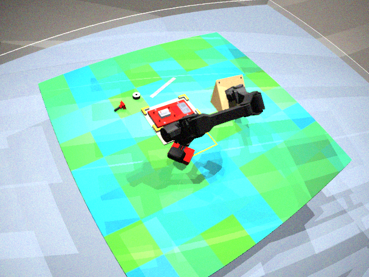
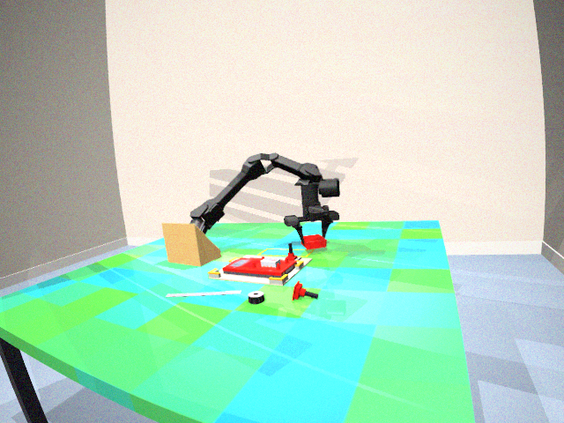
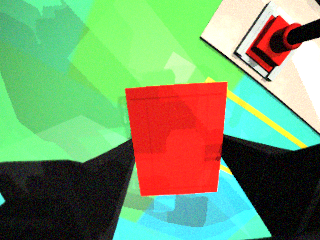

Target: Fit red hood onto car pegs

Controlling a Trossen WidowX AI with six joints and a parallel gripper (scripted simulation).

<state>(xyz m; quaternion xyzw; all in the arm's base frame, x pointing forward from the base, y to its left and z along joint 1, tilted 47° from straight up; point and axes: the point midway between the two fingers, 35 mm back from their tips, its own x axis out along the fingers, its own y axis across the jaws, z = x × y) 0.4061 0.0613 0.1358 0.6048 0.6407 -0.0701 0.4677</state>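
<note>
The red hood (image 1: 188,155) (image 2: 314,241) (image 3: 175,145) has its flat roof up. My gripper (image 2: 314,241) (image 3: 175,140) points down and is shut on the hood, one finger against each of two opposite sides. Whether the hood touches the table is not clear. The chassis (image 1: 171,119) (image 2: 246,267) is red and sits in the jig with yellow corners (image 1: 145,111) (image 2: 278,278). The pale engine block (image 1: 164,112) (image 2: 270,262) is on the deck, with short dark pegs around it. The hood is off to the side of the jig. Its corner holes are not visible.
A red part with a black stem (image 2: 290,255) (image 3: 274,44) stands on the jig's base, between chassis and hood. A similar part (image 1: 120,105) (image 2: 300,292), a wheel (image 1: 136,95) (image 2: 256,297) and a white strip (image 1: 162,87) (image 2: 204,293) lie beyond. A wooden wedge (image 1: 219,96) (image 2: 181,243) is near the arm's base.
</note>
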